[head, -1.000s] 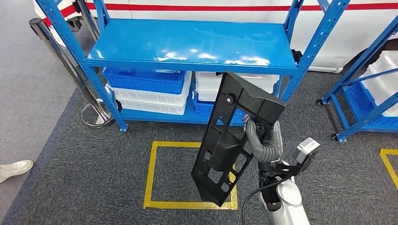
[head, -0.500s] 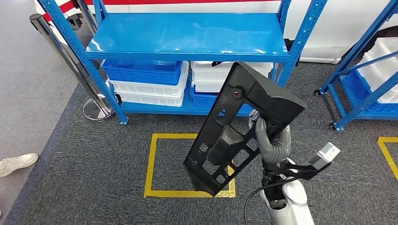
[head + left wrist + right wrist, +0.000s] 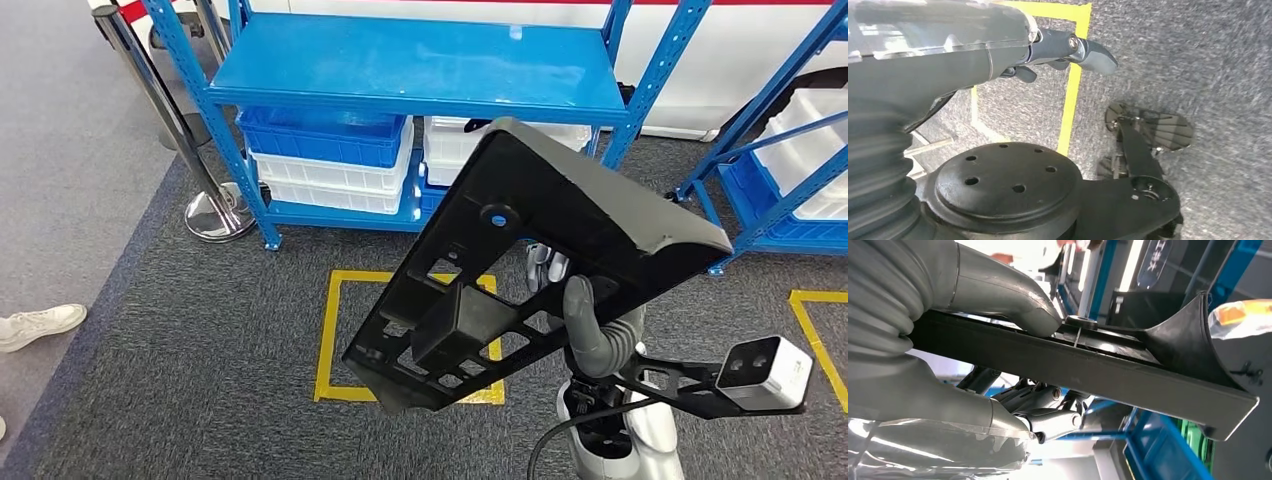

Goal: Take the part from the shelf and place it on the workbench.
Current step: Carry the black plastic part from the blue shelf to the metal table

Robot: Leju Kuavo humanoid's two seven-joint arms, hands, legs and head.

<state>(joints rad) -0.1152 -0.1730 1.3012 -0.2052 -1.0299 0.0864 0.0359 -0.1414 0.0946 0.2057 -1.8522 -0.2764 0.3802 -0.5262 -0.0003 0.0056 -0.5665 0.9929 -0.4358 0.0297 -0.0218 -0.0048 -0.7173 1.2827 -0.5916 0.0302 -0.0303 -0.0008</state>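
Note:
The part (image 3: 560,220) is a long black plastic panel with cut-out holes and a boxy lump on its underside. My right hand (image 3: 592,335) grips it near its wide end and holds it in the air, tilted, that end up and to the right. In the right wrist view the thumb (image 3: 1013,302) presses on one face of the part (image 3: 1128,375) and the fingers (image 3: 1048,415) curl under the other. My left hand (image 3: 1058,47) hangs over the grey carpet, holding nothing, its fingers loosely apart.
A blue shelf (image 3: 420,70) stands ahead, its top board bare, with blue bins (image 3: 325,135) and white bins (image 3: 330,185) beneath. A yellow taped square (image 3: 328,340) marks the carpet. A metal stanchion (image 3: 215,215) and a person's shoe (image 3: 35,325) are left; another blue rack (image 3: 790,190) is right.
My right hand has raised the part and tipped it flatter, so it looms larger and closer. The whole view has shifted slightly, so the camera has moved.

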